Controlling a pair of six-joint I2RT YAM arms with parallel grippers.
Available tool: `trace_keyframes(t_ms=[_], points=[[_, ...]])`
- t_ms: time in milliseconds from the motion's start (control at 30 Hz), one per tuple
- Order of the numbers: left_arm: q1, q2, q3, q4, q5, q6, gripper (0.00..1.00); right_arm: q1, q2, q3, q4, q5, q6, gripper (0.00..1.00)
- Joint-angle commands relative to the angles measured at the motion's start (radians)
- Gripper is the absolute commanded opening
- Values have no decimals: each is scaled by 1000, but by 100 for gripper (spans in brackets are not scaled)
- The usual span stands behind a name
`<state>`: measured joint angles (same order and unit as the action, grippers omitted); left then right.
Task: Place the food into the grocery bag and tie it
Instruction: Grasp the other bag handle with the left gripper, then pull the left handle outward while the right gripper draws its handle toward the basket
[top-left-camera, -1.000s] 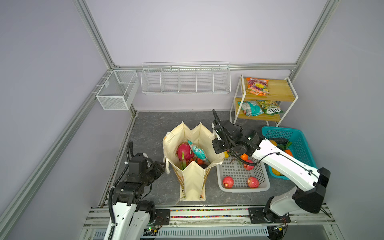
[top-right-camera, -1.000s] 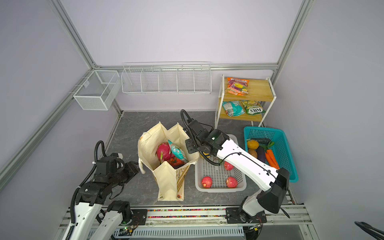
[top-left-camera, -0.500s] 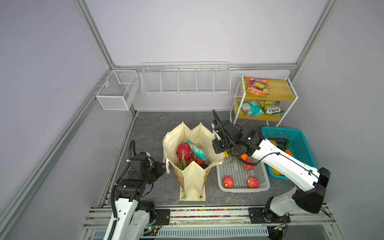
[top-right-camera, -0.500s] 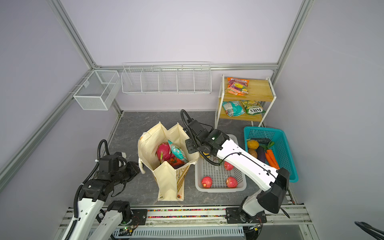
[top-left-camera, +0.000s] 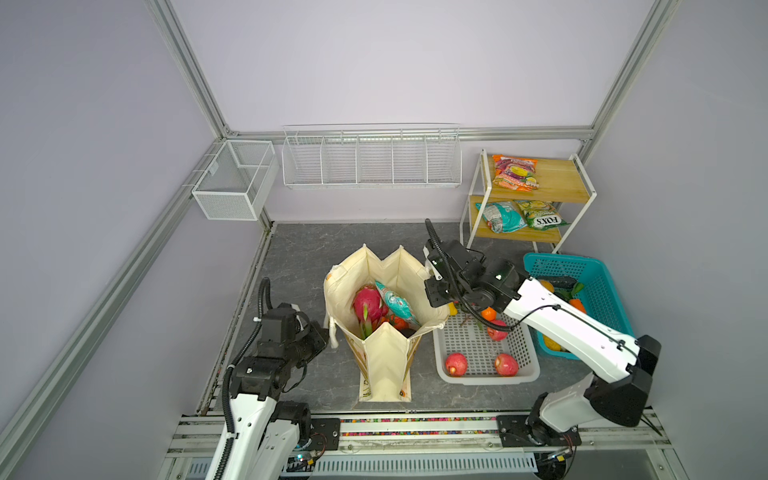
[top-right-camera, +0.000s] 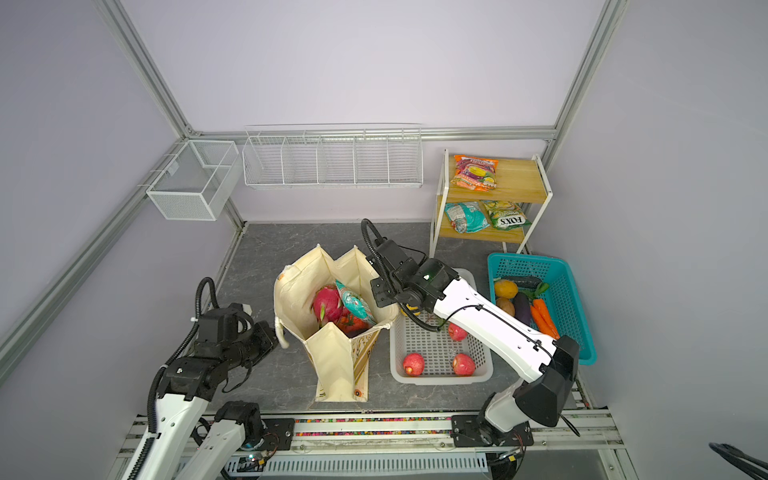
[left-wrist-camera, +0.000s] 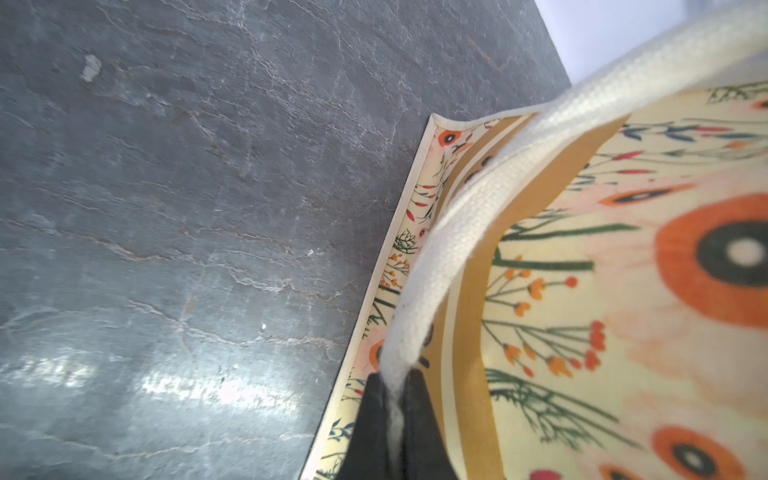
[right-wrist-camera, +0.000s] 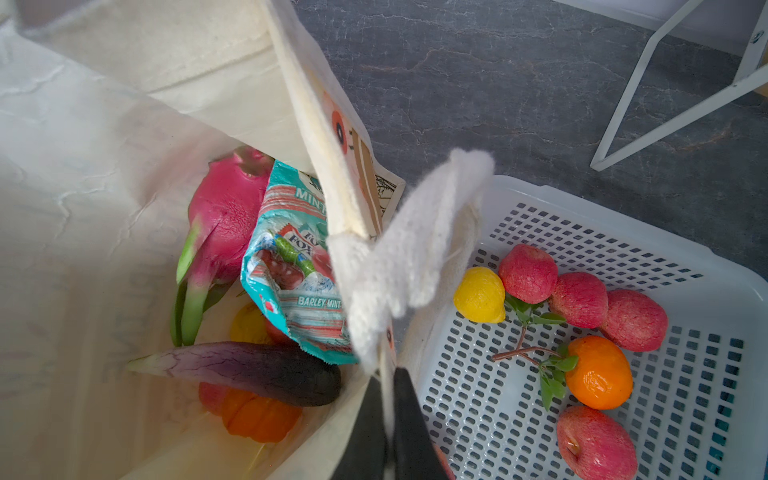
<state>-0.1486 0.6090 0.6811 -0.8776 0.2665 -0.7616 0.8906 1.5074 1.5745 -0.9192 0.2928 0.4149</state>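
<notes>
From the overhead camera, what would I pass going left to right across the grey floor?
Left claw → grocery bag → white basket → teal basket.

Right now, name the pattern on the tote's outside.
Orange floral print on cream tote; left wrist view.

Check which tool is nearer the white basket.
Right. The right tool pinches a strap beside the white basket; the left tool pinches the other strap, across the bag.
</notes>
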Motion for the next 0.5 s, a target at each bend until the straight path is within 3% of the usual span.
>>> trace_keyframes(t_ms=[0, 233, 467], points=[[6, -27, 118, -98, -87, 39, 0, -5, -37, 4, 9, -13, 13, 7], [6, 16, 321, -273, -256, 142, 0, -4, -44, 5, 15, -38, 20, 12], [7, 85, 367, -287, -325, 194, 0, 1, -58, 8, 15, -46, 22, 26]])
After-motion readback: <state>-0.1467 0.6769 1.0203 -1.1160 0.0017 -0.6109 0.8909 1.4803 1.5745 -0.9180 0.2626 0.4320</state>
